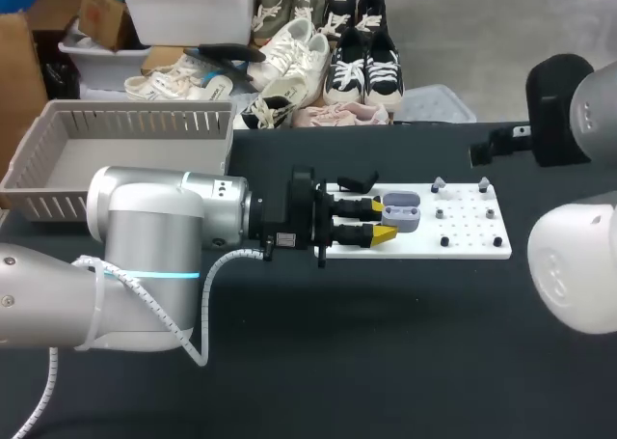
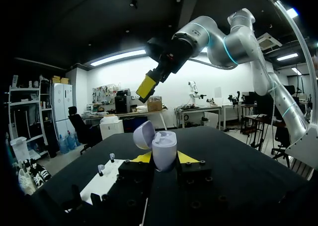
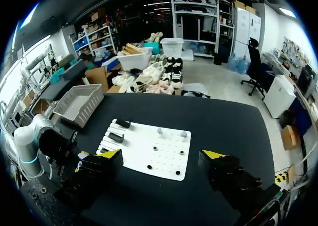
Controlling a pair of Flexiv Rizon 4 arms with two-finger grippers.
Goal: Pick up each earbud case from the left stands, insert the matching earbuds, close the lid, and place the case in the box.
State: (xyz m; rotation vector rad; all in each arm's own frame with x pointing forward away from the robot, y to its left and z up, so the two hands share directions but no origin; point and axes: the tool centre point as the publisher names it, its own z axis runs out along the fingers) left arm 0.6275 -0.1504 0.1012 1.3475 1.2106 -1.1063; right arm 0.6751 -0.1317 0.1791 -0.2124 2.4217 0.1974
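A pale lavender earbud case [image 1: 402,211] with its lid swung open sits between my left gripper's [image 1: 384,220] yellow tips, over the left part of the white board [image 1: 463,244]. In the left wrist view the case [image 2: 163,150] is upright with both fingers against its sides, so that gripper [image 2: 164,158] is shut on it. Two small earbuds [image 1: 439,183] [image 1: 484,183] stand on pegs at the board's far edge. My right gripper [image 3: 163,159] hangs high above the board [image 3: 149,151], fingers wide open and holding nothing. The earbuds [image 3: 160,131] lie ahead of it.
A grey slatted basket [image 1: 58,135] stands at the table's far left. Black stands [image 3: 121,122] sit on the board's left end. The board has several dark pegs [image 1: 444,240]. My right arm [image 2: 223,37] reaches overhead in the left wrist view.
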